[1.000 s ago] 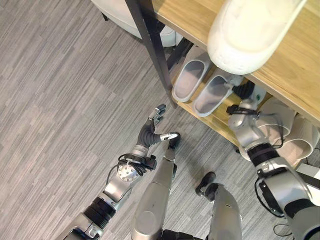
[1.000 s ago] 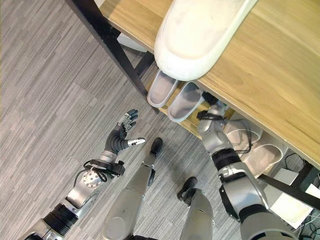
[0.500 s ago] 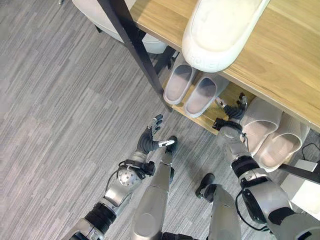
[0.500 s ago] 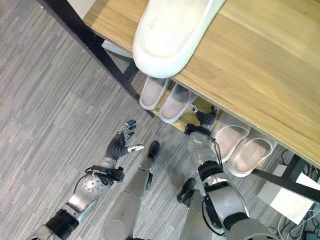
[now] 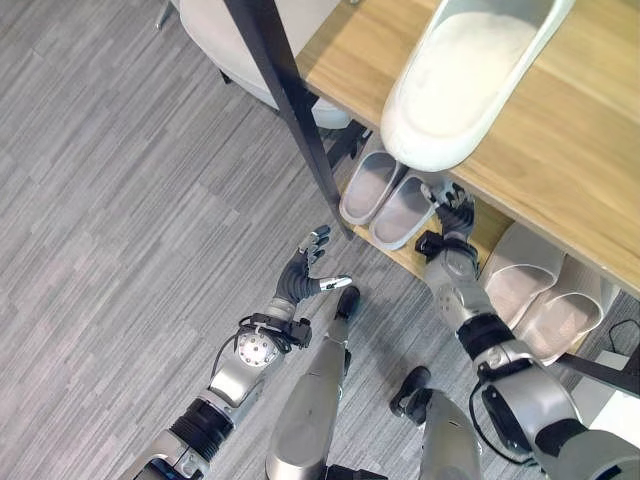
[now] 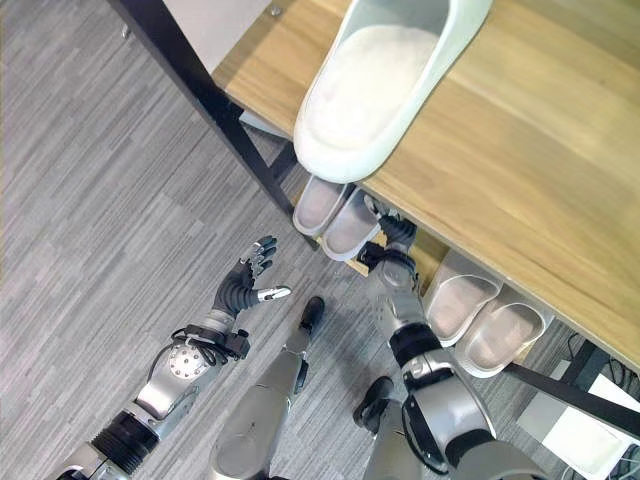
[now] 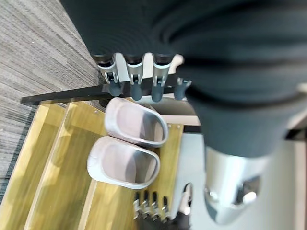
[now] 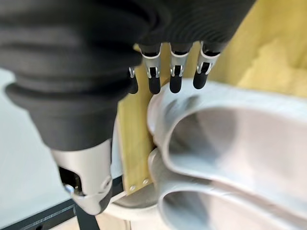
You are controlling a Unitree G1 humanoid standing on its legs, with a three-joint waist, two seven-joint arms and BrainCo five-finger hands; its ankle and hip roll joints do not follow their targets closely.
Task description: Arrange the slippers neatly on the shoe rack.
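1. The shoe rack (image 5: 300, 110) has wooden shelves on a black frame. A white slipper (image 5: 465, 75) sits on the top shelf, its rounded end poking out over the shelf's front edge.
2. On the lower shelf (image 7: 48, 158) there's a pair of light grey slippers (image 5: 388, 198) side by side, touching, at the end by the black post.
3. Further along the same shelf sits another pale pair (image 6: 475, 315), a gap of bare wood apart from the first.
4. The right robot hand (image 5: 452, 215) is at the lower shelf's front edge, right beside the grey pair. Its fingers (image 8: 175, 76) are straight and loose, with the tips over the wood just off the nearest slipper's rim, not gripping anything.
5. The left robot hand (image 5: 305, 272) hangs over the grey wood-grain floor (image 5: 110, 220), off the rack's corner post, with its fingers spread and nothing in it.
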